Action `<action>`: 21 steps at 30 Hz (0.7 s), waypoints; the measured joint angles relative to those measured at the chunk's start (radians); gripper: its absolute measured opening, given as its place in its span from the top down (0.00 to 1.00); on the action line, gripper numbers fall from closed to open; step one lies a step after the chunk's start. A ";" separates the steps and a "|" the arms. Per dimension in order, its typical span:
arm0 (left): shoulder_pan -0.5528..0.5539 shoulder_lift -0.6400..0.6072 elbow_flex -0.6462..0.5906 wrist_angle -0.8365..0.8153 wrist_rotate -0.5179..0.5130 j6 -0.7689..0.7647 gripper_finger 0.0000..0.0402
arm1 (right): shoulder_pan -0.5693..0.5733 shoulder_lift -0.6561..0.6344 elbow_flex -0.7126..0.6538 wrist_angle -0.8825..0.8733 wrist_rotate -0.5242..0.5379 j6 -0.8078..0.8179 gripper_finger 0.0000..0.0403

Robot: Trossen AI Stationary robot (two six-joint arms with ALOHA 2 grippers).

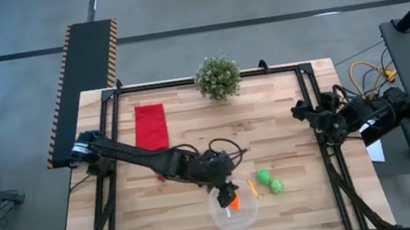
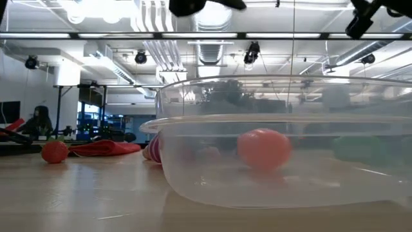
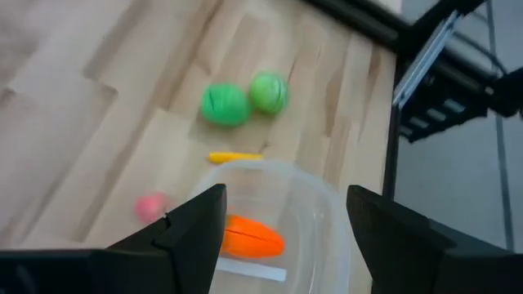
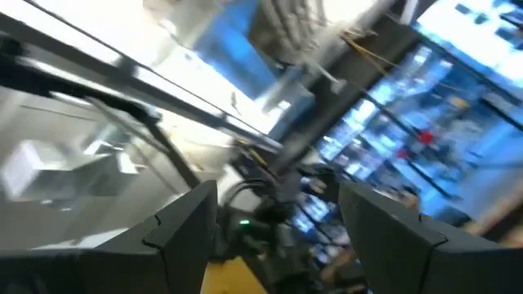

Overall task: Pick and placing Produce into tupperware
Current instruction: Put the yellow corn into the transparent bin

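Note:
The clear tupperware (image 1: 234, 213) stands near the table's front edge, and the orange carrot (image 3: 252, 237) lies on its floor. My left gripper (image 3: 286, 233) hangs open above the tub, its fingers apart over the carrot and touching nothing. Two green balls (image 3: 225, 104) (image 3: 268, 92) and a thin yellow piece (image 3: 235, 157) rest on the wood just right of the tub. A pink piece (image 3: 149, 207) lies beside the tub. A purple bumpy piece (image 2: 152, 148) sits against the tub's left side in the low view. My right gripper (image 4: 278, 220) is open, drawn back at the table's right edge.
A folded red cloth (image 1: 151, 126) lies at the far left of the table and a potted plant (image 1: 217, 77) stands at the middle of the far edge. A small red ball (image 2: 55, 151) rests on the wood left of the tub. Black frame rails (image 1: 113, 143) border the table.

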 joint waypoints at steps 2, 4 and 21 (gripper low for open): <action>-0.005 -0.029 -0.001 0.001 -0.019 0.000 0.40 | 0.000 0.058 0.025 0.019 -0.020 0.017 0.38; -0.011 -0.055 -0.001 -0.002 -0.031 0.003 0.40 | 0.000 0.128 0.078 -0.053 -0.055 0.051 0.38; -0.065 -0.088 -0.038 -0.150 -0.090 -0.028 0.40 | 0.001 0.974 0.864 -1.713 -0.082 0.355 0.38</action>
